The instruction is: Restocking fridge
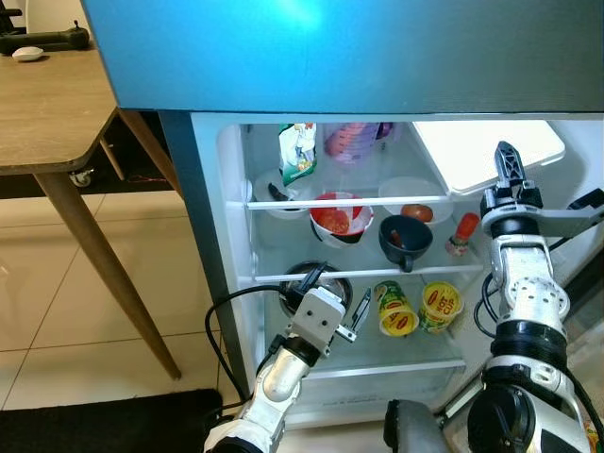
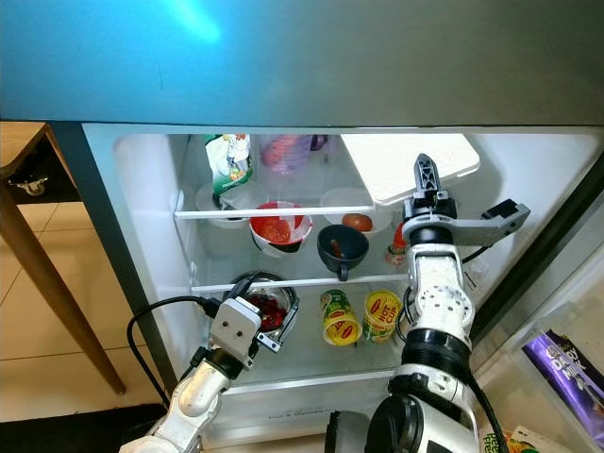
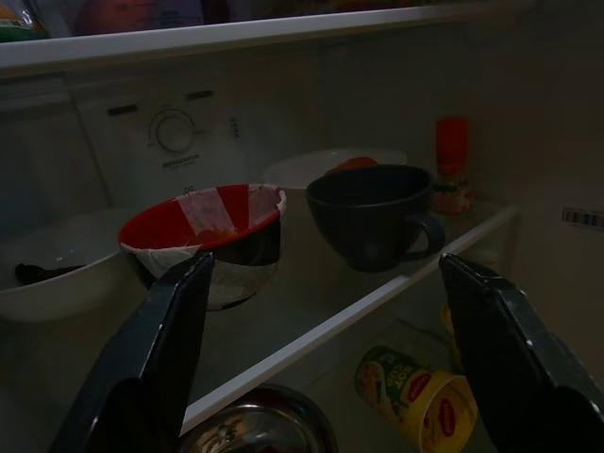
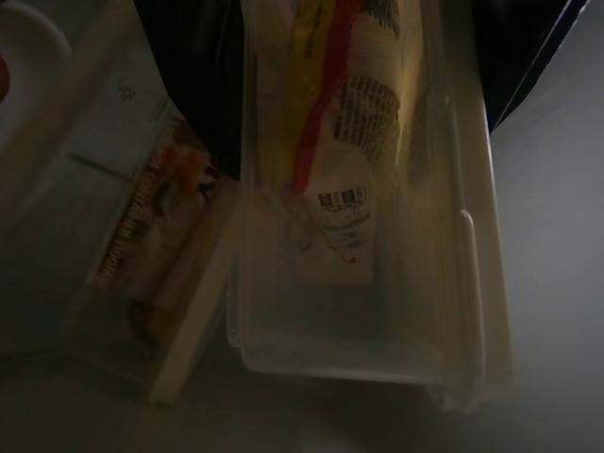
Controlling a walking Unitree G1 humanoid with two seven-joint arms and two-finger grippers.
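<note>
The fridge [image 1: 212, 236] stands open before me. Its middle shelf holds a red bowl [image 1: 337, 217], a dark cup [image 1: 406, 241] and a small red bottle [image 1: 464, 231]. Two yellow noodle cups [image 1: 396, 310] lie on the lower shelf beside a steel bowl [image 1: 316, 283]. My left gripper [image 1: 335, 294] hovers in front of the steel bowl, open and holding nothing; in the left wrist view its fingers [image 3: 151, 359] frame the red bowl [image 3: 203, 236] and the cup [image 3: 373, 212]. My right gripper [image 1: 507, 156] points up at the fridge's right side, fingers apart, a clear box with a white lid between them.
The top shelf carries a green bag [image 1: 298, 151], a purple jug [image 1: 351, 142] and a clear box with a white lid [image 1: 486, 151]. A wooden table [image 1: 47, 113] stands at the left. A dark mat [image 1: 94, 420] lies on the tiles. The door bin [image 2: 557, 368] at the right holds packets.
</note>
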